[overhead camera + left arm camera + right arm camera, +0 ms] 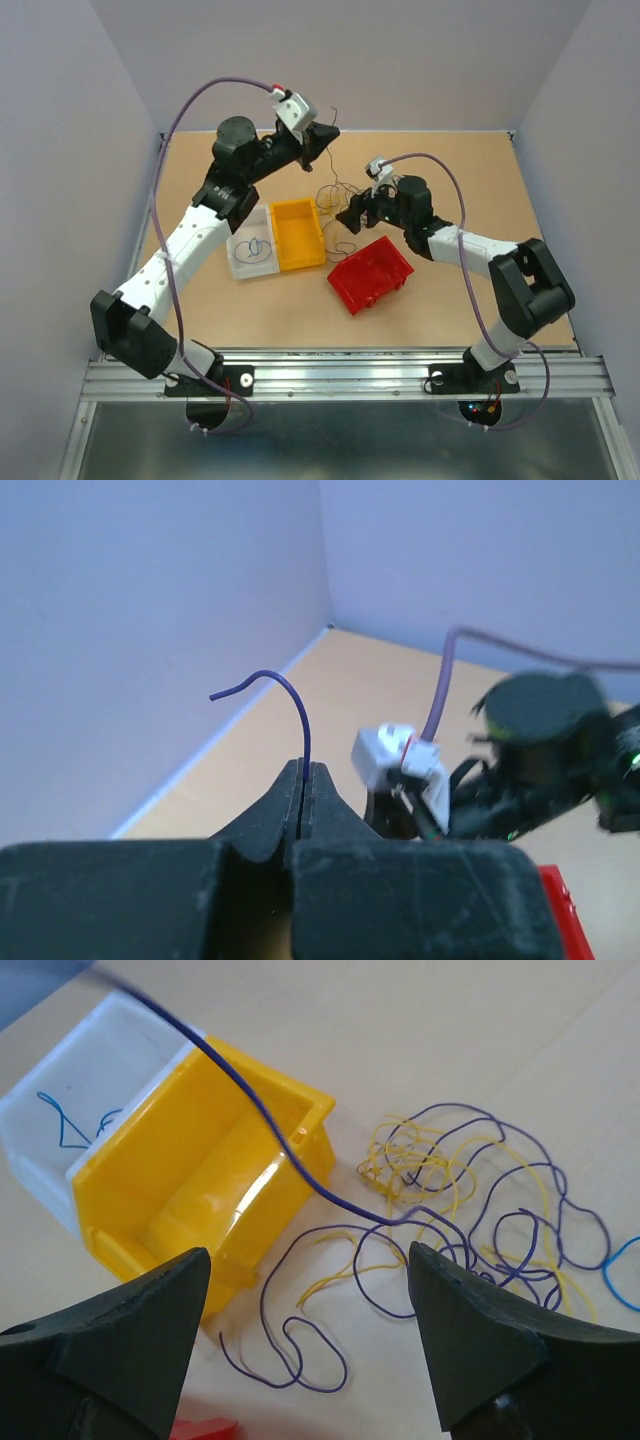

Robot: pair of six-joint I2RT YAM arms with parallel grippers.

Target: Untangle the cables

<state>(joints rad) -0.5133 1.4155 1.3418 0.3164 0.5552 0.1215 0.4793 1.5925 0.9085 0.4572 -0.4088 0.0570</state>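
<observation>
- Our left gripper (303, 780) is raised above the table. Its fingers are pressed together on one purple strand (304, 720), and the free end curls above the tips.
- This strand runs down over the yellow bin (180, 1180) into the cables (450, 1190), which lie as a loose purple and yellow tangle on the table, just beside that bin.
- Our right gripper (308, 1260) hovers over the tangle with its fingers wide apart, holding nothing.
- A blue wire (60, 1115) lies inside the white bin (35, 1165).
</observation>
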